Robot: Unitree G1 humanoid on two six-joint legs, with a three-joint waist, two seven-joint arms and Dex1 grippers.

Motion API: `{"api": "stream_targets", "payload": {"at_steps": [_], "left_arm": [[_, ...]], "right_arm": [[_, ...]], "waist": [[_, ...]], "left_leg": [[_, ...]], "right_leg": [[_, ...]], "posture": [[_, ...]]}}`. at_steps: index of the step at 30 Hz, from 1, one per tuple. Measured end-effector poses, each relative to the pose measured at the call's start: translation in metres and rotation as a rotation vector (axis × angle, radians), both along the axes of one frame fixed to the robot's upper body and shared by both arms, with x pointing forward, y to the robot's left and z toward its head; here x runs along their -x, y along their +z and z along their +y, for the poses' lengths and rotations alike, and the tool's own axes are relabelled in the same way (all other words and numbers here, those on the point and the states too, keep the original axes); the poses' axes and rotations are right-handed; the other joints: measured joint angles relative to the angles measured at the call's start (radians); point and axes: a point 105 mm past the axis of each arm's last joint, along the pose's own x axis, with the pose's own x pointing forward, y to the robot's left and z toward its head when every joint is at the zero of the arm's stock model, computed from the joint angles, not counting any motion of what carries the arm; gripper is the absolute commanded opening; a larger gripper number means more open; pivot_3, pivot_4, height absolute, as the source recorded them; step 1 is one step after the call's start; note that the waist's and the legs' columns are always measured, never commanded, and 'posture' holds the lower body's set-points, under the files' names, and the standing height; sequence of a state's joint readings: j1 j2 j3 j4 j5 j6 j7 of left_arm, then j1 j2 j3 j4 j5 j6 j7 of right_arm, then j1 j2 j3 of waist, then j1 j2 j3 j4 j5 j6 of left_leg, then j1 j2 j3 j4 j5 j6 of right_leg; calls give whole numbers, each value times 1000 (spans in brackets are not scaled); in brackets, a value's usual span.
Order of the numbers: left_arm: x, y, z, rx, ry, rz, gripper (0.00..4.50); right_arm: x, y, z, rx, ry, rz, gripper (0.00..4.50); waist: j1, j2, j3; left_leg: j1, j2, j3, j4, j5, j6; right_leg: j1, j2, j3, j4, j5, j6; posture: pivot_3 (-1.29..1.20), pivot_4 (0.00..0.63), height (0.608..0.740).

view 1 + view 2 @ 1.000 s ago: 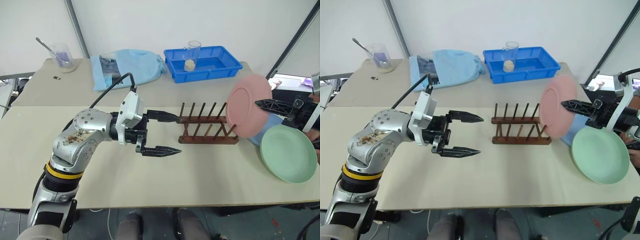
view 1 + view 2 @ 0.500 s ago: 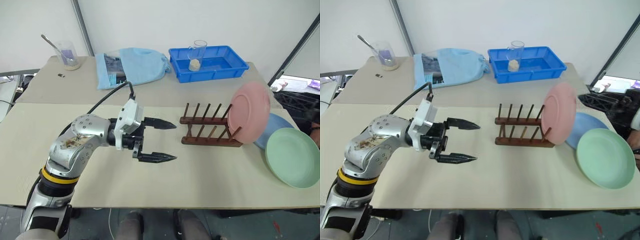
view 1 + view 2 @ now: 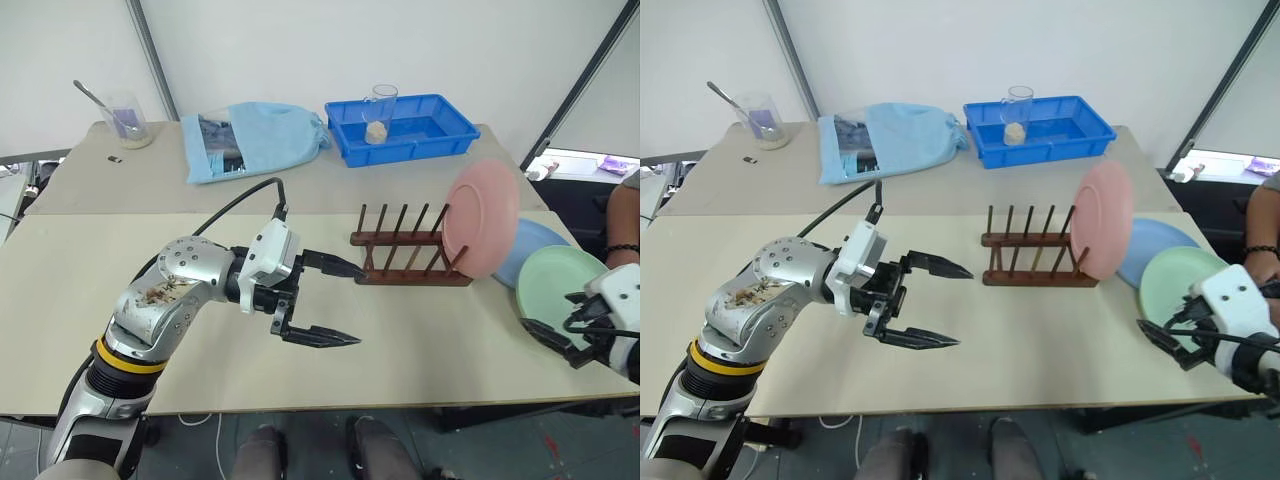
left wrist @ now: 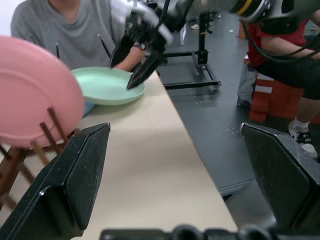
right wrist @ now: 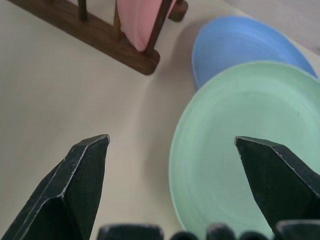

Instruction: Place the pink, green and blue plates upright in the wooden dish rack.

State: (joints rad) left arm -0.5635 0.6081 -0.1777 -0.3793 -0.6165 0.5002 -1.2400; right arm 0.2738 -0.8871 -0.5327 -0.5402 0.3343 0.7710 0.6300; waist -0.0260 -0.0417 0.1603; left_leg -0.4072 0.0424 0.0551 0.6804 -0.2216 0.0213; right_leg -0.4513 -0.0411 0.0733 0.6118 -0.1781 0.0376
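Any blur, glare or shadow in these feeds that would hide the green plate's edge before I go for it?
Right wrist view: green plate sharp and evenly lit, its near rim casting a soft shadow on the table; the right gripper's own fingers are slightly soft. Left wrist view: the right gripper above the plate is motion-blurred, and the pink plate is soft. Eye views: no glare, plate rim clear.

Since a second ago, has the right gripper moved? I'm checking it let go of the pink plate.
Yes. The right gripper has dropped away from the pink plate in the wooden dish rack, toward the table's near edge.
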Motion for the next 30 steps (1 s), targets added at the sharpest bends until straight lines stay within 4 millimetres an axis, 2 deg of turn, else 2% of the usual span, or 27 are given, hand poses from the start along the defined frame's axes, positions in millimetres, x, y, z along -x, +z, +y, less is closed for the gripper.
{"api": "stream_targets", "payload": {"at_steps": [3, 7, 10, 18, 20, 21, 30], "left_arm": [[0, 0, -2, 1, -2, 0, 4500], [1, -1, -4, 7, -8, 2, 4500], [2, -1, -6, 5, -16, 2, 4500], [0, 1, -9, 13, -12, -13, 4500], [0, 1, -9, 14, -9, -14, 4500], [0, 1, -9, 14, -9, -15, 4500], [-1, 2, -10, 21, -7, -32, 4500]], "right_arm": [[-9, -12, 1, 11, -28, -12, 4461], [-20, -27, -7, 40, -92, -15, 4461], [-27, -36, -12, 60, -128, -10, 3677], [-34, -43, -13, 63, -177, -12, 867], [-33, -43, -15, 74, -192, -9, 211], [-33, -42, -16, 84, -197, -16, 20], [-22, -31, -13, 77, -252, -31, 20]], "waist": [[0, 0, 0], [1, 0, 0], [2, 1, 0], [11, 1, 0], [11, 1, 0], [11, 1, 0], [11, 1, 0]], "left_leg": [[1, 0, 0, 0, 0, 0], [1, -1, 0, 0, 0, 1], [1, -1, 0, -1, 0, 1], [-2, -3, -3, -4, -1, 3], [-2, -3, -3, -3, -1, 3], [-1, -3, -3, -2, -1, 3], [4, -3, -6, -2, -1, 2]], "right_leg": [[1, 0, 0, 0, 0, 0], [2, 0, 0, 1, 0, -1], [2, 0, 1, 1, 0, -1], [1, 0, 0, 0, -3, -2], [2, 0, 0, 0, -3, -1], [3, 0, 1, 0, -3, -1], [10, 0, 0, 0, -3, -1]], "posture": [[0, 150, 740], [0, 150, 740], [0, 150, 740], [0, 150, 740], [0, 150, 740], [0, 150, 740], [0, 150, 740]]}}
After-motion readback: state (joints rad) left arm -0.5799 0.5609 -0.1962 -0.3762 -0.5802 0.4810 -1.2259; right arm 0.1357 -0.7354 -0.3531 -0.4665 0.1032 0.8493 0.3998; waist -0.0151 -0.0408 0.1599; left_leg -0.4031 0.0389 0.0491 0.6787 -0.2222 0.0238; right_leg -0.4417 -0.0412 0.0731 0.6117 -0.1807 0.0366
